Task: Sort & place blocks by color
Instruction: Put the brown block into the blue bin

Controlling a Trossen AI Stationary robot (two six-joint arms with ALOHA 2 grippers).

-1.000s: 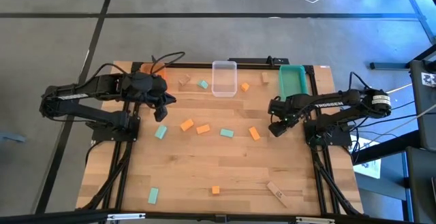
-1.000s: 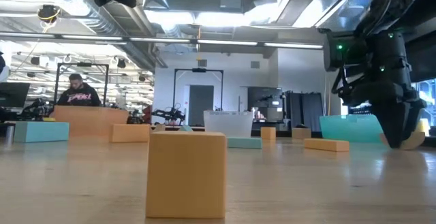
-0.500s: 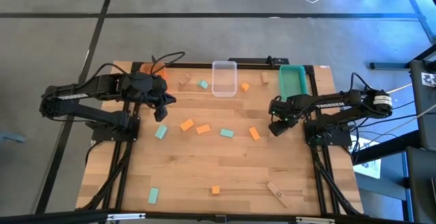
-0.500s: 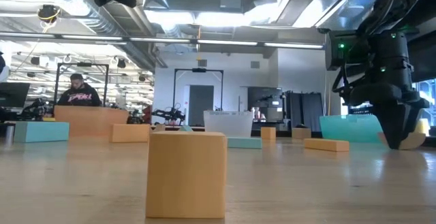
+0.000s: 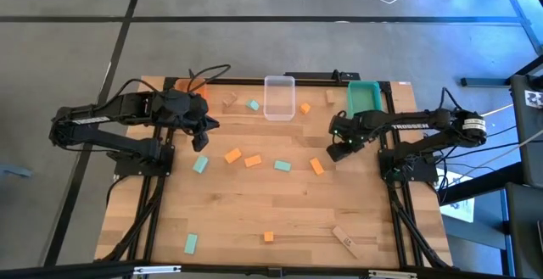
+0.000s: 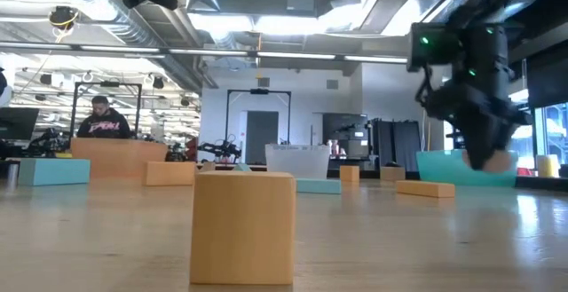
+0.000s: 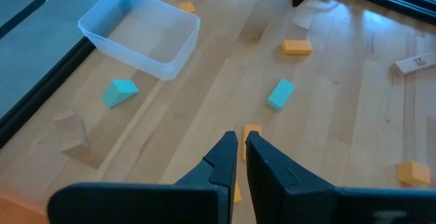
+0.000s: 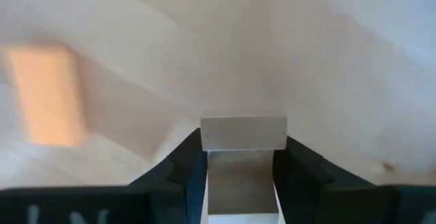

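Observation:
Small orange, mint green and plain wood blocks lie scattered on the wooden table, among them an orange block [image 5: 316, 167], a mint block [image 5: 282, 165] and a long wood block [image 5: 345, 241]. My right gripper [image 5: 336, 150] hovers right of the table's middle, above the orange block, shut on a plain wood block [image 8: 243, 133]. In the low view my right gripper [image 6: 486, 157] hangs clear of the tabletop. My left gripper [image 5: 202, 142] waits, shut, left of centre above the table, with an orange block [image 7: 252, 132] just beyond its tips. My right gripper pinches the plain wood block [image 8: 243, 133] between its two fingers, one on each short side. The fingers [image 8: 300, 157] come from above, pointing down. The block is lifted clear of the table, and its lower end [image 6: 500, 161] shows at the fingertips.
At the far edge stand an orange bin [image 5: 187, 86], a clear bin [image 5: 279, 97] and a teal bin [image 5: 364, 99]. More blocks lie near the bins and along the near edge [image 5: 192, 243]. A person sits in the room behind.
My right gripper has risen off the tabletop with the wood block held between its fingers and moved a little toward the table's left and far side. The block, earlier down at the table surface, is now lifted clear. My left arm has kept still.

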